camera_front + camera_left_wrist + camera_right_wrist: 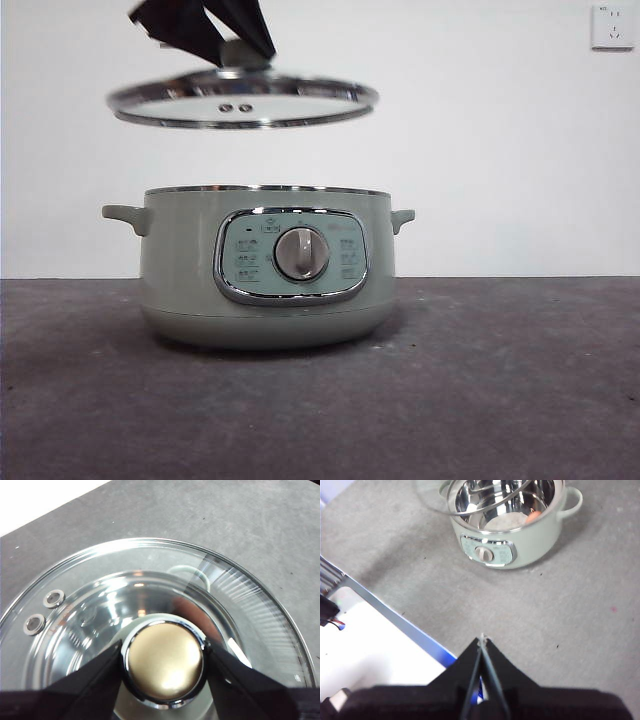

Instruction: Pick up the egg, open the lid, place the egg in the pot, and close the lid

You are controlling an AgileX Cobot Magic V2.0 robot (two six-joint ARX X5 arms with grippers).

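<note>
The pale green pot [185,270] stands open on the dark table. My left gripper [245,50] is shut on the lid's knob [165,660] and holds the glass lid [243,102] level in the air, well above the pot and a little to its left. In the left wrist view the jaws press both sides of the knob, and the lid's glass [240,595] fills the picture. The reddish-brown egg [534,515] lies inside the pot [535,545], against its wall. My right gripper [482,639] is shut and empty, high and away from the pot.
A wall socket [612,27] sits at the top right of the white wall. In the right wrist view a white board with a blue edge [380,645] lies beside the table, with cables on it.
</note>
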